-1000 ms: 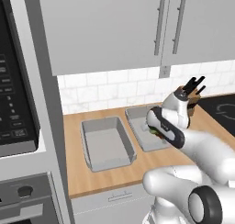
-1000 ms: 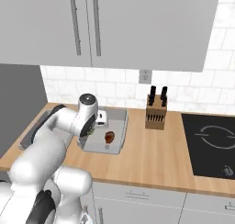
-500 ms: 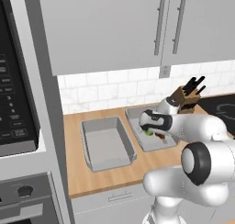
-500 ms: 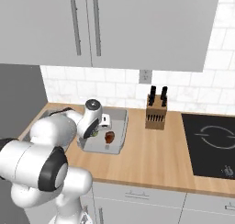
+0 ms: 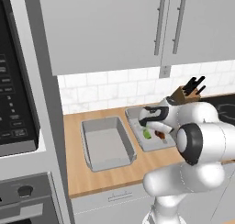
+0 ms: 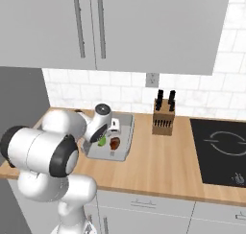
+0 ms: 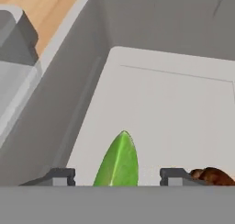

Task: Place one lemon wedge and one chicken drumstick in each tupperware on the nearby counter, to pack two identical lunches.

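Observation:
Two light-grey tupperware boxes stand side by side on the wooden counter (image 5: 114, 172). The left tupperware (image 5: 108, 147) holds nothing. The right tupperware (image 5: 137, 114) (image 6: 127, 131) (image 7: 174, 103) has a green lemon wedge (image 5: 147, 134) (image 6: 102, 141) (image 7: 118, 161) and a brown chicken drumstick (image 5: 160, 134) (image 6: 115, 143) (image 7: 213, 176) on its floor. My gripper (image 5: 148, 128) (image 6: 103, 136) (image 7: 118, 176) reaches down into this box. It is open, and the wedge lies between its fingertips with a gap on each side.
A knife block (image 5: 186, 92) (image 6: 163, 118) stands against the tiled wall to the right of the boxes. A black cooktop (image 6: 226, 149) lies further right. A dark oven column (image 5: 18, 81) bounds the counter on the left, and wall cabinets hang overhead.
The jaws have opened and let go of the lemon wedge, which now rests in the right tupperware. The hand has sunk lower into that box.

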Available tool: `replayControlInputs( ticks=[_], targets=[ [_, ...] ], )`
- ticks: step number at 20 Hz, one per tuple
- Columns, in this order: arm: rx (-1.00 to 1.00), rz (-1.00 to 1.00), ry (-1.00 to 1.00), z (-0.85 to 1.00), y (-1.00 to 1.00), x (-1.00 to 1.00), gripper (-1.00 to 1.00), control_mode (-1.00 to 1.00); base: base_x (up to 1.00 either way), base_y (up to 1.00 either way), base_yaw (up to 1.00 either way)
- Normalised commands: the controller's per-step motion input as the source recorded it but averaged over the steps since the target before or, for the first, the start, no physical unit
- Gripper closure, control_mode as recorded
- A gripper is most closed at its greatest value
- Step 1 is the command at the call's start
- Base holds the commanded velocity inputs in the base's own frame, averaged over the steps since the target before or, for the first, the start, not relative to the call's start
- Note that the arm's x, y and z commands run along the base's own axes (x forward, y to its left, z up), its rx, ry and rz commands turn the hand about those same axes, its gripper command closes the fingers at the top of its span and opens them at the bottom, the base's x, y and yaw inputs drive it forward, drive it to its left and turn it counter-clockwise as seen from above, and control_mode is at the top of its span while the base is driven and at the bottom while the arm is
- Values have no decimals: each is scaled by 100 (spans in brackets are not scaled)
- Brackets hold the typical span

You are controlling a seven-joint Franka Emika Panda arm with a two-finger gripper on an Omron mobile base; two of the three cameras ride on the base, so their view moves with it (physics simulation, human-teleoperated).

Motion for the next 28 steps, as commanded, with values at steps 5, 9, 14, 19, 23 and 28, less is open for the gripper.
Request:
replayControlInputs(
  ticks=[5,9,14,19,23,28],
  targets=[
    [0,0,-17,85,0,-81,-100,-100,0,0,0],
    [-1,0,-17,100,0,-90,-100,-100,0,0,0],
    [-2,0,-6,100,0,-99,-100,-100,0,0,0],
    [-6,0,0,97,17,-86,-100,-100,0,0,0],
    [-9,0,0,59,36,-76,-100,-100,0,0,0],
    [-7,0,-1,-11,21,-91,-100,-100,0,0,0]
  ],
)
